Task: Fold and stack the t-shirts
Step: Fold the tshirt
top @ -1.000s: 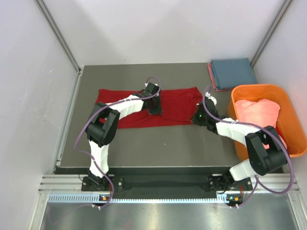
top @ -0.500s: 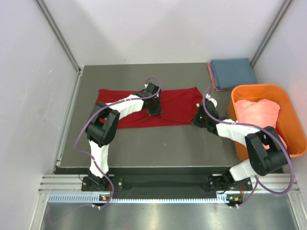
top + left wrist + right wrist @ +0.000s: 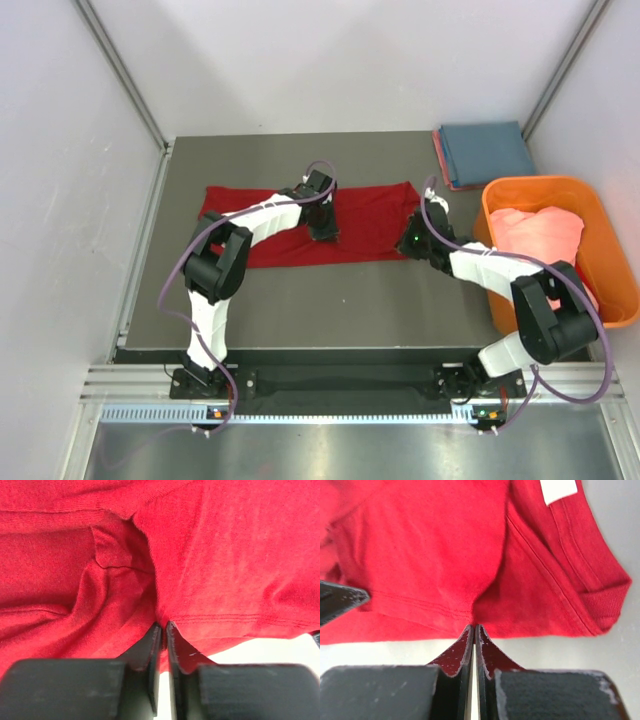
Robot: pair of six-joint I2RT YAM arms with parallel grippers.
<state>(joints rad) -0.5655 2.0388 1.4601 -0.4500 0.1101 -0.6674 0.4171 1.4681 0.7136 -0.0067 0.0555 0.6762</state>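
Right wrist: right hand (image 3: 472,626), low, pinches red t-shirt (image 3: 430,555); left hand (image 3: 164,625) seemingly likewise.

Desk (image 3: 300,310), dark grey. Red t-shirt (image 3: 370,225) lies flat under left claw (image 3: 164,625) and right claw (image 3: 474,627). Folded t-shirt stack (image 3: 487,150) sits beyond right claw; orange tub (image 3: 540,183) is right of it.

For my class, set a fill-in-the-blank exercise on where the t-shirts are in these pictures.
The red t-shirt lies in a long strip; the blue t-shirt is neatly ___.
The blue t-shirt lies at the table's far ___ corner.
The salmon-pink t-shirt sits inside the ___ tub.
Only the ___ wrist view shows the white neck label.
Missing words: folded, right, orange, right.
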